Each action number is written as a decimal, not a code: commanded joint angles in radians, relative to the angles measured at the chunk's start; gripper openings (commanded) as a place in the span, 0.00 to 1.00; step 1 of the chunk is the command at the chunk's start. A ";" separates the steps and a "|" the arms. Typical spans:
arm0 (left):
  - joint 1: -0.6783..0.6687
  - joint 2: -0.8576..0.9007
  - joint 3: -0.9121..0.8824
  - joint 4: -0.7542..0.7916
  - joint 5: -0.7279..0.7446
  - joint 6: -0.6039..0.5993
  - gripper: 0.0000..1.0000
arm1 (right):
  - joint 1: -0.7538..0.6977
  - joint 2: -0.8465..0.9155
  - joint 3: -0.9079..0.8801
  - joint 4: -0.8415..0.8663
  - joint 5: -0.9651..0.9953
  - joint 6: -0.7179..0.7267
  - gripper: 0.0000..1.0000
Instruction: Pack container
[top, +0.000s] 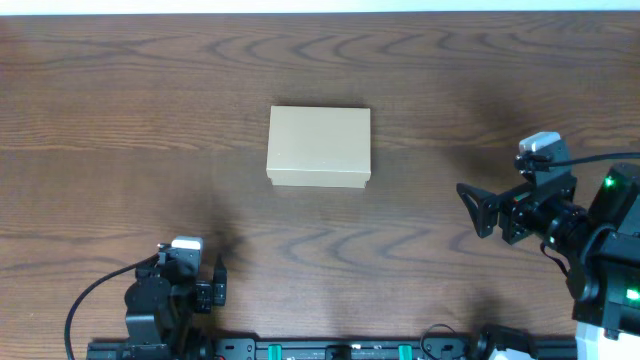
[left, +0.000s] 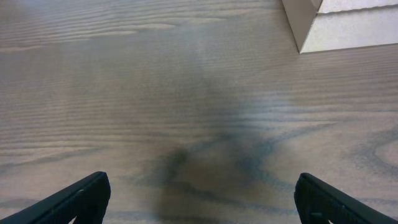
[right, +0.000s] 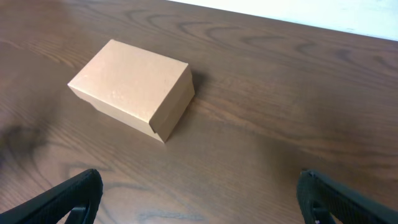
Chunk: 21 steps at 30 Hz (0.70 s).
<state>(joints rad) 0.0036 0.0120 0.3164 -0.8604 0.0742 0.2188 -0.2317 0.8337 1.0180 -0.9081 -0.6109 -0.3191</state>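
1. The container (top: 319, 147) lies near the middle of the table (top: 120, 120), flat on its base with its flap lid down.
2. The left gripper (top: 213, 283) sits low at the near left edge in the overhead view. The container is well apart from it, farther out on the table and off to its right.
3. In the left wrist view, the left gripper (left: 202, 198) has its two dark fingers spread wide, with only bare tabletop between them. Only a corner of the container (left: 348, 25) shows, at the upper right.
4. The right gripper (top: 472, 210) is at the right side of the table and points inward. The container lies well apart from it, to its left and slightly farther from the robot's edge.
5. In the right wrist view, the right gripper (right: 200, 194) is also spread wide and holds nothing. The container (right: 130, 87) lies ahead of it and to the left, turned at an angle.
6. The container is plain tan cardboard, matte and unmarked. It is a low rectangular block with crisp edges, and the lid's lip slightly overhangs the side wall.
7. The table is dark brown wood with bold, wavy grain and a faint sheen.
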 joint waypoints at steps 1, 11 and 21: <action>-0.005 -0.008 -0.007 -0.016 -0.015 0.022 0.95 | -0.006 -0.002 -0.005 -0.001 -0.014 -0.011 0.99; -0.005 -0.008 -0.007 -0.100 -0.026 0.021 0.95 | -0.006 -0.002 -0.005 -0.001 -0.014 -0.011 0.99; -0.004 -0.008 -0.007 -0.117 -0.026 0.021 0.95 | -0.006 -0.002 -0.005 -0.001 -0.014 -0.011 0.99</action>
<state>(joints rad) 0.0036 0.0120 0.3202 -0.9245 0.0597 0.2260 -0.2317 0.8337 1.0180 -0.9085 -0.6109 -0.3191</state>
